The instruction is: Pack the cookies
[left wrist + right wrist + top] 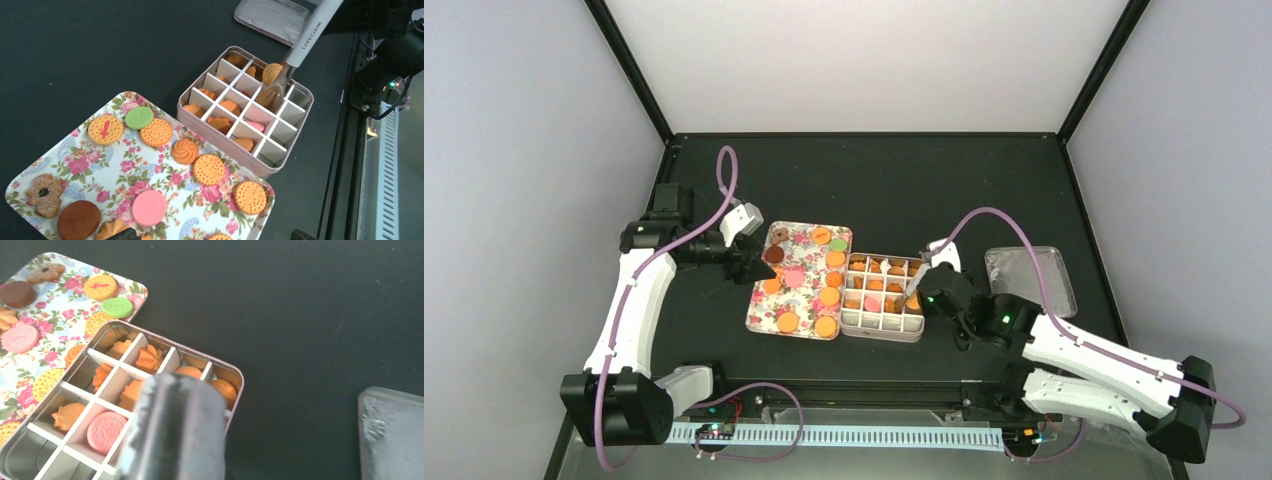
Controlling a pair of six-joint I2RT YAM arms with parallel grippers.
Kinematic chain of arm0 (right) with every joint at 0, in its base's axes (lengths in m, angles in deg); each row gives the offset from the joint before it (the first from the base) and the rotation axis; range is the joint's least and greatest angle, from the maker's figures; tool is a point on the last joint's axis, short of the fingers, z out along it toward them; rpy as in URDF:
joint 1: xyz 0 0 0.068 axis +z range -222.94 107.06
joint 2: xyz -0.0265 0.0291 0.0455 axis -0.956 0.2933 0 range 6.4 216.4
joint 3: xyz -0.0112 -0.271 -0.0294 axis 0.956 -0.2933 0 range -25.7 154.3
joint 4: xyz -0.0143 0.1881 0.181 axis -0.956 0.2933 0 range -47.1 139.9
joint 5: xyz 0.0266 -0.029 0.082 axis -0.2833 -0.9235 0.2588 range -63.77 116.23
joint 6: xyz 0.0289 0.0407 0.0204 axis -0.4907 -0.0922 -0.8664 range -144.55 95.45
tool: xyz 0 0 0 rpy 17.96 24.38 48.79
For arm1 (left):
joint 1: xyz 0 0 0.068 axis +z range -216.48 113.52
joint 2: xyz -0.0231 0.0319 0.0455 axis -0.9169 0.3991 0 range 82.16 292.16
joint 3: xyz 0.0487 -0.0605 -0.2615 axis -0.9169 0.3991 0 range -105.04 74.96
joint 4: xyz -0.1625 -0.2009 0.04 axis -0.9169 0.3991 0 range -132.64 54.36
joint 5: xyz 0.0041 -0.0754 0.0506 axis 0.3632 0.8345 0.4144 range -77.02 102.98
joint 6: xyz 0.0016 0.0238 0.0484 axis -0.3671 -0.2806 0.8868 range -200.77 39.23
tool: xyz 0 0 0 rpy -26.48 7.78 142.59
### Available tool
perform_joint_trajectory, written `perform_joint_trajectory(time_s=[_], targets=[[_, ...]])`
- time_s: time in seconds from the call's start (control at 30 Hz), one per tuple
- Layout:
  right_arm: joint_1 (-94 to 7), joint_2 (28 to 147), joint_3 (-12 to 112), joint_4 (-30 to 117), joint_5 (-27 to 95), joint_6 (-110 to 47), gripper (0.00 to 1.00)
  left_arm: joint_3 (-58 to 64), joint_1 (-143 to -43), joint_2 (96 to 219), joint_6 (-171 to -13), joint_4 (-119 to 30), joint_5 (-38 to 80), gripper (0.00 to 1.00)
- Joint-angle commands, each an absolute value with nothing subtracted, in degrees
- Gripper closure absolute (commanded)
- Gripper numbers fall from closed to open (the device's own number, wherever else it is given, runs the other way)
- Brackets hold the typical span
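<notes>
- Our right fingers [927, 290] clamp a slotted spatula, its head down at the divided tin [225, 150].
- Our left fingers [754, 262] stand wide apart, empty, over the flowered tray [85, 165].

Cookies [208, 169] on tray [80, 165]; box [300, 127] seemingly abutting

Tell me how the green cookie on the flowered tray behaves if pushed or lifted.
The green cookie looks a flat, stiff disc, so pushed it would probably slide, not roll, on the flowered tray. Lying flat, it likely offers little edge to pinch. Small, so probably light.
</notes>
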State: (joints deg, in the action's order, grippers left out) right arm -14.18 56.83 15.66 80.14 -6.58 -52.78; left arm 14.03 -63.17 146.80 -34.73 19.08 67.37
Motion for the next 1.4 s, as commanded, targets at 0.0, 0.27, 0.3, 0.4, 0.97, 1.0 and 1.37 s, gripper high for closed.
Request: perform_joint_trajectory(time_s=[0.0, 0.27, 0.3, 0.4, 0.97, 1.0, 1.37], targets=[[-11.7, 60.0, 14.7, 68.8, -5.4, -54.8, 0.95, 11.7, -62.8, 146.9, -33.3, 20.7, 67.4, 0.2], [-11.6, 60.9, 18.0, 67.8, -9.1, -49.6, 0.97, 13.9, -63.0, 145.8, -31.9, 20.8, 70.8, 0.2], [-11.6, 59.9, 17.2, 67.1, -9.2, -48.8, 0.97, 14.3, -63.2, 145.6, -31.2, 20.8, 71.1, 0.2], [-11.6, 57.1, 14.9, 65.1, -9.1, -48.3, 0.99, 15.2, -63.4, 145.4, -30.9, 20.4, 71.4, 0.2], [-11.8, 57.2, 18.3, 57.8, -9.7, -39.7, 0.99, 16.6, -71.4, 146.4, -27.1, 22.1, 69.0, 0.2], [-11.8, 56.8, 19.1, 59.6, -10.1, -40.0, 0.99, 16.6, -71.7, 146.2, -27.1, 22.0, 68.8, 0.2], [-11.8, 48.5, 27.9, 66.8, -1.2, -35.0, 0.99, 11.0, -76.6, 147.0, -28.4, 24.9, 74.6, 0.09]])
